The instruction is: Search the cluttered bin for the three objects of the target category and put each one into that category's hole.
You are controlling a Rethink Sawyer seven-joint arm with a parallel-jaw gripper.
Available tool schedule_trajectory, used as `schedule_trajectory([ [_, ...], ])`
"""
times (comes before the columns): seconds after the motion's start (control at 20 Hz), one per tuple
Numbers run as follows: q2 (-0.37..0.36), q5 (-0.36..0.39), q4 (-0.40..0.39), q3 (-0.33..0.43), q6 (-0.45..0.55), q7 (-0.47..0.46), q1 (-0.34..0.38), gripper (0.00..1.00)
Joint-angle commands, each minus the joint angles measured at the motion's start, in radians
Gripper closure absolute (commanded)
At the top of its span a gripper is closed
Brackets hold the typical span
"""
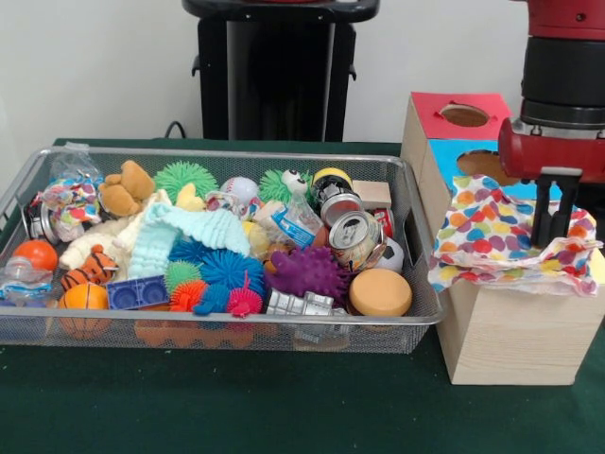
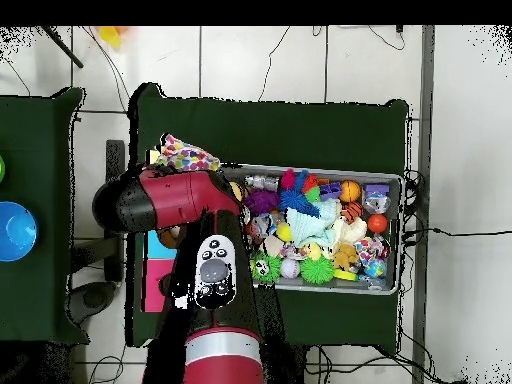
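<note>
A polka-dot cloth [image 1: 492,236] lies draped over the front of the wooden box [image 1: 510,331], right of the bin. My gripper [image 1: 559,241] stands upright over its right part, closed, with the fingertips down in the cloth's folds. Behind it the box top has a red panel with a round hole [image 1: 464,115] and a blue panel [image 1: 477,156]. In the overhead view the same cloth [image 2: 185,155] shows past the red arm [image 2: 170,200], which hides the gripper. A mint knitted cloth [image 1: 194,232] lies in the mesh bin [image 1: 217,322].
The bin [image 2: 320,288] is crowded with spiky balls, plush toys, an orange ball [image 1: 38,253], a crushed can [image 1: 354,236], a purple spiky toy [image 1: 307,272] and a tan disc [image 1: 380,291]. A blue bowl [image 2: 15,230] sits on another table.
</note>
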State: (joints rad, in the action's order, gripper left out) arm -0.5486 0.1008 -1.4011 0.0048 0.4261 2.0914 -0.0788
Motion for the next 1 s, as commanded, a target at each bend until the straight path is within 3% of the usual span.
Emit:
schedule_trajectory([
  [0.05, 0.034, 0.021, -0.032, 0.012, -0.031, 0.078, 0.043, 1.0],
  [0.35, 0.009, 0.025, -0.069, 0.001, -0.032, 0.09, 0.042, 1.0],
  [1.0, 0.045, 0.017, -0.141, 0.012, -0.12, 0.128, 0.026, 1.0],
])
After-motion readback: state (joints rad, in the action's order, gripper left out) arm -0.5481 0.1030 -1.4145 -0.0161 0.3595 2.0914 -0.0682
